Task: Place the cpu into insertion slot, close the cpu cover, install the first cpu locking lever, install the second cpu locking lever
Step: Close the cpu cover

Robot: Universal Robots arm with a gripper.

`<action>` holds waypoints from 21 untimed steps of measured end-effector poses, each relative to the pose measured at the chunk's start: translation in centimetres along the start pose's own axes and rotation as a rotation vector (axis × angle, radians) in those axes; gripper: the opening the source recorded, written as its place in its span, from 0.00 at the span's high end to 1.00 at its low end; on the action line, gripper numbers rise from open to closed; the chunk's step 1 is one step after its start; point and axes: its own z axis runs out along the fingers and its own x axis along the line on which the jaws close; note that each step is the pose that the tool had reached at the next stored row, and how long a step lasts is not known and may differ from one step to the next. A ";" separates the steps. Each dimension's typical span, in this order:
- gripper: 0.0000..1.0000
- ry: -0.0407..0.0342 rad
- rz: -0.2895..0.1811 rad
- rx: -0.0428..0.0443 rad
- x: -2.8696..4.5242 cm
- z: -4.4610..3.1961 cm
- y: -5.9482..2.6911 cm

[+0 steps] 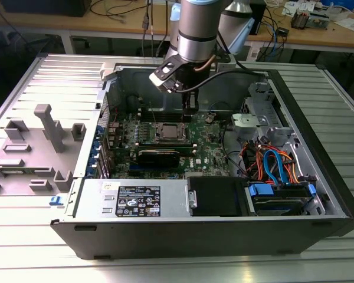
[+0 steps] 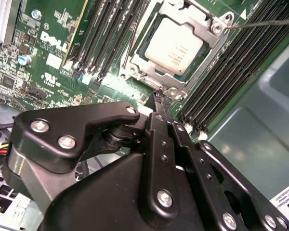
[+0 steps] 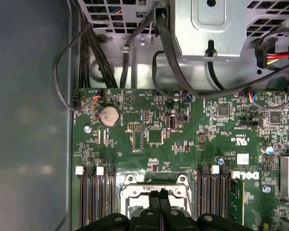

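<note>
In the second wrist view the cpu [image 2: 173, 45], a square chip with a silver-grey top, lies flat in the insertion slot [image 2: 145, 57]. The cpu cover [image 2: 198, 60] lies down around it as a silver frame. A thin metal lever rod [image 2: 265, 21] sticks out from one corner of the socket. My gripper [image 2: 159, 97] is shut, with nothing visible between its black fingers. Its tips sit right at the socket's near corner. In the first wrist view the gripper [image 3: 159, 196] hangs over the socket frame [image 3: 135, 190]. In the exterior view the gripper [image 1: 190, 111] stands just behind the socket [image 1: 170, 131].
Long black memory slots [image 2: 231, 62] flank the socket on both sides. Cable bundles [image 3: 101, 53] and a metal drive cage [image 3: 212, 29] lie beyond the board. The open case wall [image 1: 112, 82] and the silver-grey power supply [image 1: 215, 197] border the motherboard.
</note>
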 end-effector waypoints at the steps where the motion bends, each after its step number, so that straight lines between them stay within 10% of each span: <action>1: 0.89 0.0000 0.000 0.0000 -0.01 0.02 -0.23; 21: 0.89 -0.0001 0.000 0.0001 -0.11 0.13 -1.53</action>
